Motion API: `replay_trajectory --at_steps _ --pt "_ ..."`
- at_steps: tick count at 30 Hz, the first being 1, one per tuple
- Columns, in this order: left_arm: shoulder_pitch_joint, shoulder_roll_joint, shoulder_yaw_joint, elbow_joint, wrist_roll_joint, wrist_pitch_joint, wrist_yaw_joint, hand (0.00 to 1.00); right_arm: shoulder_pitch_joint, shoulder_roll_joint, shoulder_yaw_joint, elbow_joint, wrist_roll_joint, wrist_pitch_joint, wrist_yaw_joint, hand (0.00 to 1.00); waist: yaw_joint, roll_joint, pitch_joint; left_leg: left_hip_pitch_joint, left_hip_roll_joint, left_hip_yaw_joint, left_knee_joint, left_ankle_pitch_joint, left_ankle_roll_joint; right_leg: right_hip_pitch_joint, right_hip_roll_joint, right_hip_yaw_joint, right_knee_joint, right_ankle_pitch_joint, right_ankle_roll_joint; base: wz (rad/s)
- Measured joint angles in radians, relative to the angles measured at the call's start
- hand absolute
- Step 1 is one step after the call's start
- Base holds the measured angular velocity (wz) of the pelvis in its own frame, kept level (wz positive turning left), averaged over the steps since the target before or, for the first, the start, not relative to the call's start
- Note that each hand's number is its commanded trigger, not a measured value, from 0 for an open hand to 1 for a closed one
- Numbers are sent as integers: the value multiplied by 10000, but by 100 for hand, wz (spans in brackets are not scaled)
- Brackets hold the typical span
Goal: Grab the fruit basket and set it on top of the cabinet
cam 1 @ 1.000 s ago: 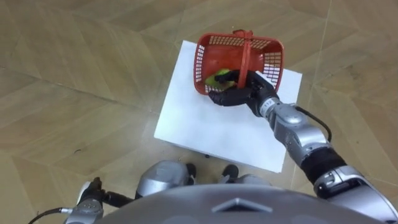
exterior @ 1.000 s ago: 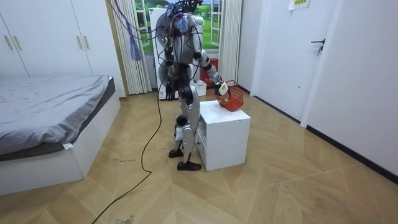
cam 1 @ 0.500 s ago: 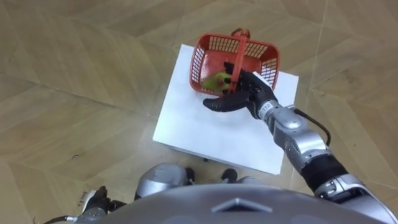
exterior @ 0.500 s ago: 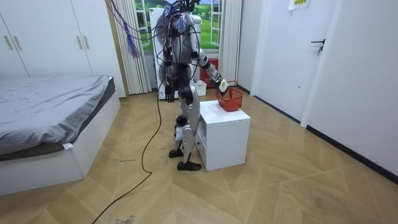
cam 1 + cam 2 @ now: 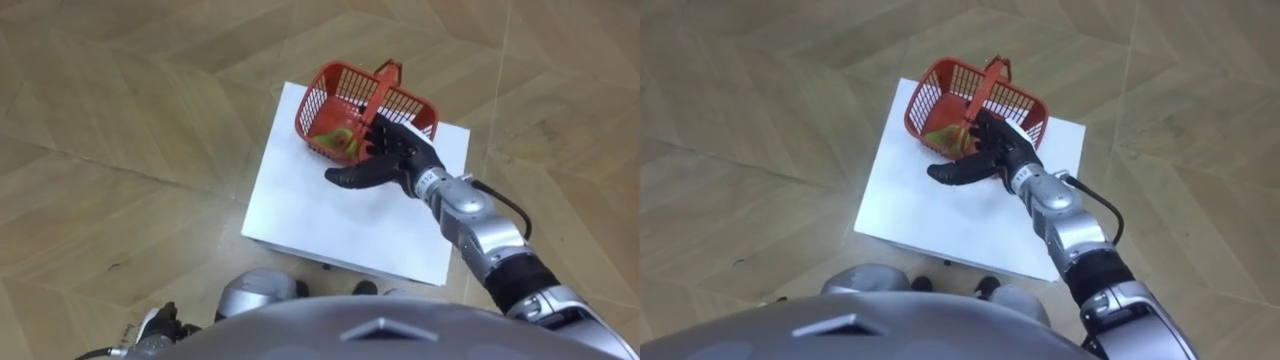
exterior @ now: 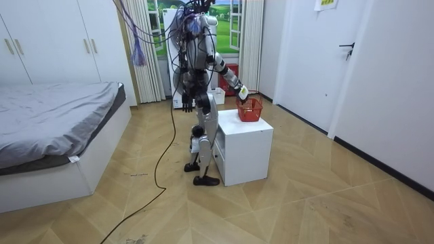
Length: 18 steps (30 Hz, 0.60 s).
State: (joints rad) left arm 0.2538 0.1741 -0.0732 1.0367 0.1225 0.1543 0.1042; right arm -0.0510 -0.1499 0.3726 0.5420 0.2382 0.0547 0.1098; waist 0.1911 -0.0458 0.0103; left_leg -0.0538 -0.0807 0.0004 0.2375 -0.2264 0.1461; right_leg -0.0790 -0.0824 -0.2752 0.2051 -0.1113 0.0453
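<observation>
Covering the near wall of the red fruit basket [image 5: 328, 95], the right hand [image 5: 392, 160] is spread open with straight fingers, gripping nothing; whether its fingertips touch the basket cannot be told. The lattice-walled basket sits just beyond the hand at the white table's [image 5: 320, 215] far end, its long axis roughly in line with the fingers, its handle [image 5: 381, 85] arching crosswise to them, with yellow-green fruit [image 5: 338, 138] inside half hidden. The left hand [image 6: 184, 103] hangs at the hip.

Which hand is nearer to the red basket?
Right. The right hand is open at the near side of the red basket; the left hand hangs by the robot's hip.
</observation>
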Motion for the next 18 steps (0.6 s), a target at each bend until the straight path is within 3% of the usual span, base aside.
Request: replay_trajectory --at_steps 6,13,18 --pt "-99 3 0 -5 -8 105 -1 0 18 -4 -4 -650 -128 5 -330 0 -89 61 48 154 32 158 -118 0 0 57 17 17 -9 -4 5 -5" --pt "-91 2 128 48 -15 108 -34 0 58 -57 -29 -886 -260 5 -559 0 -350 51 40 311 49 280 -284 0 0 74 88 294 -22 1 9 -6" --pt "-61 -24 315 -30 -15 155 -26 0 647 -135 -295 -1244 -478 6 -674 0 -610 53 9 525 63 312 -370 0 0 318 145 443 -236 18 35 -1"
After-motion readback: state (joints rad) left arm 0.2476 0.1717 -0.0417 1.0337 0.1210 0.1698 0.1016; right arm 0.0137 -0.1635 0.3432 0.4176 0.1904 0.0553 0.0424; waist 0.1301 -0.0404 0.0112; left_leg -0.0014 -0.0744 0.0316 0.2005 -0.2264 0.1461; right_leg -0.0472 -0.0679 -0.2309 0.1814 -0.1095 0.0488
